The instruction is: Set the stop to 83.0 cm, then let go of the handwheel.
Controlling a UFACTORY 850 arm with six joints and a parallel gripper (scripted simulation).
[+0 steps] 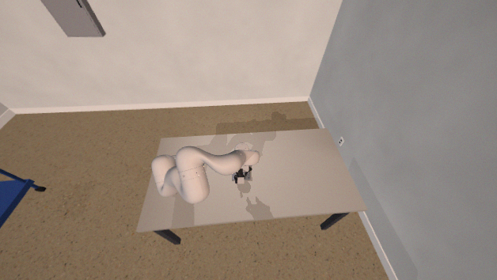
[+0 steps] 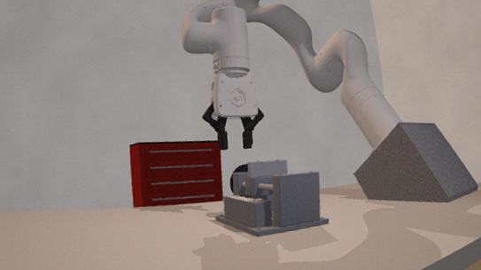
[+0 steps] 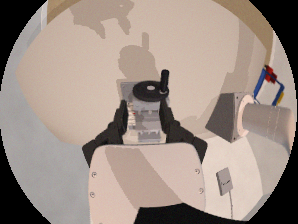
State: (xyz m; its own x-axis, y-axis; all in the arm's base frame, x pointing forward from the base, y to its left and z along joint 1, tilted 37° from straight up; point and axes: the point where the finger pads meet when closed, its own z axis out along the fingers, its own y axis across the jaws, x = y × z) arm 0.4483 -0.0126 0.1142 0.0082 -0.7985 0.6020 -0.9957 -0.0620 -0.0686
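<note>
- Left of the stop fixture, behind the table, a red drawer cabinet stands well apart from the work.
- Above the fixture hangs the gripper, pointing straight down, fingers partly open with nothing between them; clear air shows between the fingertips and the fixture's top.
- At the fixture's far-left end sits the black handwheel, mostly hidden in the exterior view by a grey block; the wrist view shows it as a dark disc with a crank knob standing at its right edge.
- Wrist view: both fingers straddle the fixture body, handwheel just beyond the tips, so the gripper looks offset from the wheel, not centred on it.
- Stop position and any scale reading: too small to tell.
- Right of the fixture, the arm's grey wedge base sits on the table, near but not touching.
- Judged stage: approach, handwheel not yet grasped, nothing turned.
- Risk: a straight descent from here would land the fingers on the grey block or screw rather than the wheel, because of the offset.
- Risk: the half-open span may be too narrow for the rim or miss the knob, so the fingers slip and the stop misses 83.0 cm.
- Risk: the knob sticks up and could catch a finger on a sideways move.
</note>
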